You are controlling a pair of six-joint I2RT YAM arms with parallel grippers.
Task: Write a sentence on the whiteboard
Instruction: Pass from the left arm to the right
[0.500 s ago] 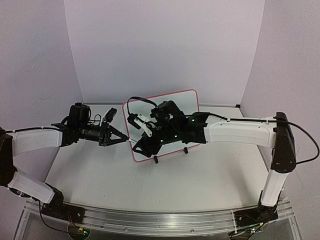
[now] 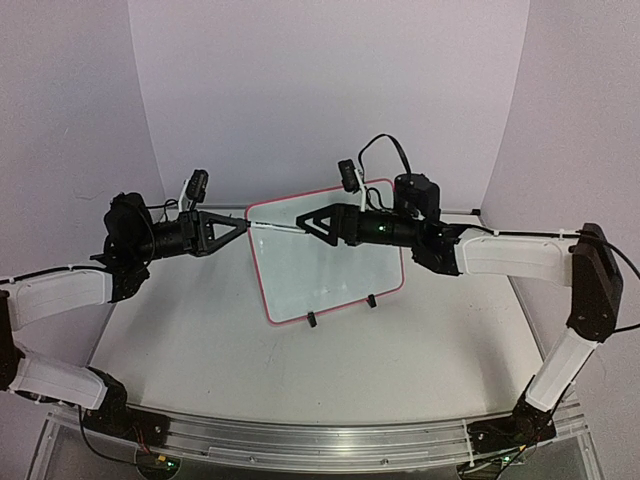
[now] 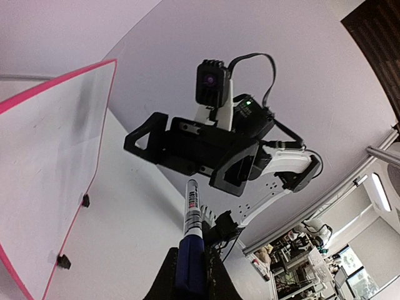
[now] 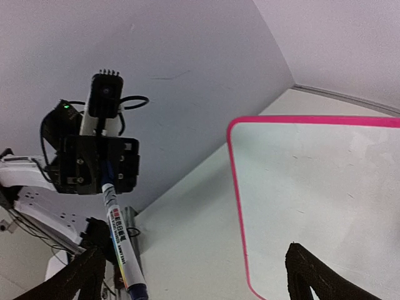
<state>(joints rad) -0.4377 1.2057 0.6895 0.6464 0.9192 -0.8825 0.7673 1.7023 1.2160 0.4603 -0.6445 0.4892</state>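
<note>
The whiteboard (image 2: 335,265), white with a red-pink frame, stands tilted on two black clip feet; it also shows as the whiteboard (image 3: 50,150) and the whiteboard (image 4: 319,187). I see no sentence on its white face. My left gripper (image 2: 240,226) is shut on the blue end of a white marker (image 2: 272,227), which is held level above the board's top left corner. In the left wrist view the marker (image 3: 192,209) points out of the left gripper (image 3: 190,259). My right gripper (image 2: 302,226) faces it, open wide. The marker (image 4: 119,234) lies by the left finger of the right gripper (image 4: 200,278).
Pale walls close in the table (image 2: 300,380) on three sides. A metal rail (image 2: 300,440) with both arm bases runs along the near edge. Each arm's wrist camera sticks up above the meeting point of the grippers.
Both arms have risen from low in front of the board to its top edge. The right gripper has opened off the marker and the left one now holds it.
</note>
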